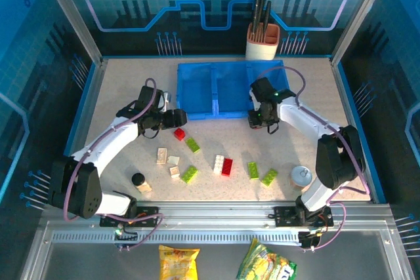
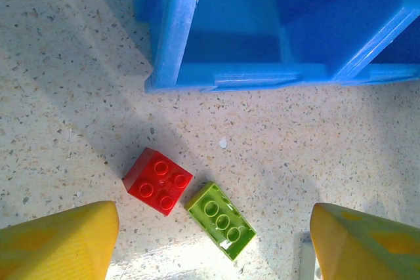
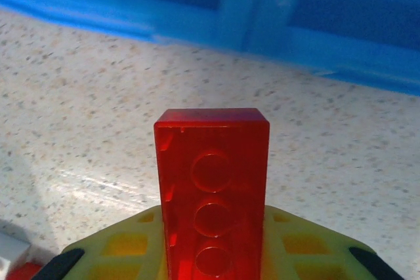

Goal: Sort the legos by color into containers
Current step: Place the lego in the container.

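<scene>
A: First entry?
B: Table: speckled beige top with a blue border.
A: At the far edge?
B: Holder: beige, upright, right of centre against the back wall. Dark utensils stand in it, handles up.
A: Small items?
B: Cylinder: black, upright, on the near left of the table. Disc: round, silver, flat on the near right, well apart from the cylinder.
A: Off the table?
B: Rail: slotted metal, running along the near edge. Beyond it, on a grey surface, lie two packets. The yellow packet is on the left and the green packet is near it on the right. Their print is too small to read.
</scene>
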`<action>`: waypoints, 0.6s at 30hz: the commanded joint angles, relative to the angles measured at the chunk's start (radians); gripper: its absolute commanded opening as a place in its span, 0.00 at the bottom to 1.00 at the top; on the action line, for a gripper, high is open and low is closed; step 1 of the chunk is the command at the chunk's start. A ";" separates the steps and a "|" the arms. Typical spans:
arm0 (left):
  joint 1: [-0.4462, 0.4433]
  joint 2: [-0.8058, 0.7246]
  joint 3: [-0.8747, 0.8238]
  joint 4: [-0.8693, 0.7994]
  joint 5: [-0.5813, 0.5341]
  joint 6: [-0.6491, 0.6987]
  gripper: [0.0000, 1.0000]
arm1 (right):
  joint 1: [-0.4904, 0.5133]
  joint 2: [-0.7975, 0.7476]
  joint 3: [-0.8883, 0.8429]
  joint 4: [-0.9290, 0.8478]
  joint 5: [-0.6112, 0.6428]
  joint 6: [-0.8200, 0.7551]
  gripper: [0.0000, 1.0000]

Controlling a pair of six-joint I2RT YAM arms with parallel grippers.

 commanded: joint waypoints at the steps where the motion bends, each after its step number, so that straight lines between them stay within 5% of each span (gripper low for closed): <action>1: 0.006 0.004 -0.014 -0.023 -0.006 -0.017 0.78 | -0.067 -0.003 0.069 -0.050 -0.019 -0.048 0.30; 18: 0.007 -0.029 -0.017 -0.053 -0.004 -0.011 0.76 | -0.228 0.329 0.421 -0.055 -0.052 -0.145 0.29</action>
